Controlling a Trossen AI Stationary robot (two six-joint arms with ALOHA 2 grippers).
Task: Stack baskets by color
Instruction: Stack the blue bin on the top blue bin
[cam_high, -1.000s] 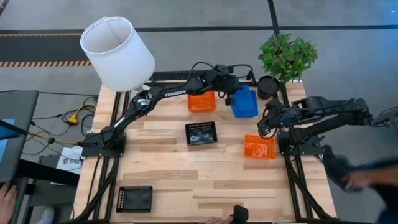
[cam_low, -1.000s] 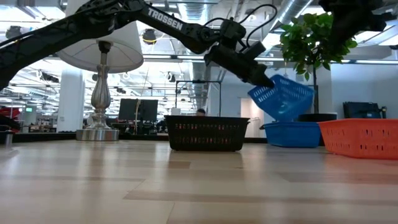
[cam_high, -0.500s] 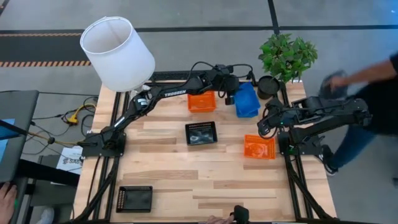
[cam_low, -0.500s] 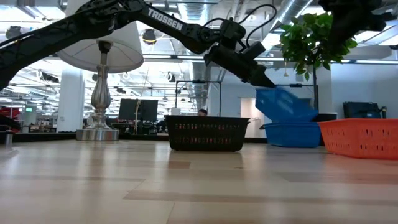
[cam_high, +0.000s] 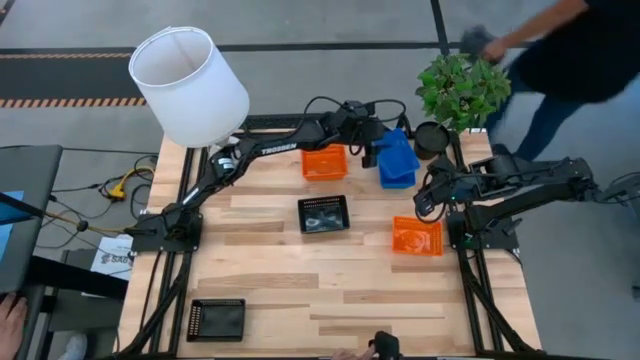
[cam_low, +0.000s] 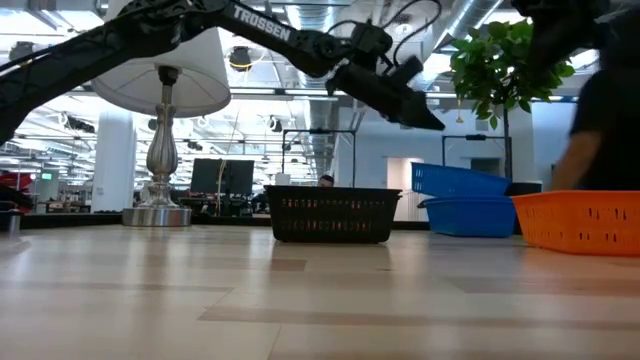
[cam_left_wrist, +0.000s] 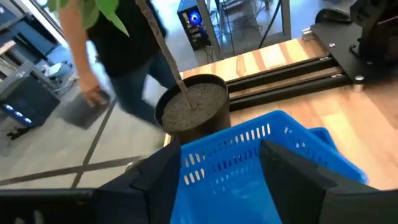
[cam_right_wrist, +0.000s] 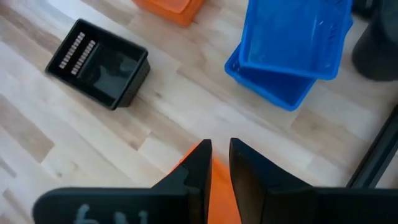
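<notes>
on the high view's left, a white lamp shade (cam_high: 190, 82) stands over the far left corner of the wooden tabletop (cam_high: 330, 270). at the near left corner sits a black basket (cam_high: 216, 319), well apart from both arms. near the middle lies a second black basket (cam_high: 323, 214), mesh-walled and upright; it shows dark in the low view.

the left arm reaches across the far edge. just behind it rests a red-orange basket (cam_high: 324, 163). the left pincer (cam_high: 383, 150) hangs above the blue baskets with its fingers spread and nothing between them; in the left wrist view the two dark fingers (cam_left_wrist: 297, 180) stand either side of the upper blue basket (cam_left_wrist: 249, 162) without gripping it. that upper blue basket lies in the lower blue basket (cam_right_wrist: 273, 87), skewed a little so that the rims do not line up, as the right wrist view shows. both have slotted walls. just beyond them stands the round black pot (cam_high: 432, 138) of a green plant (cam_high: 462, 88).

further right, another red-orange basket (cam_high: 417, 236) lies near the right edge. the right pincer (cam_high: 428, 203) hovers just above its far side, fingers nearly together and holding nothing. a person (cam_high: 560, 50) moves past beyond the far right corner.
</notes>
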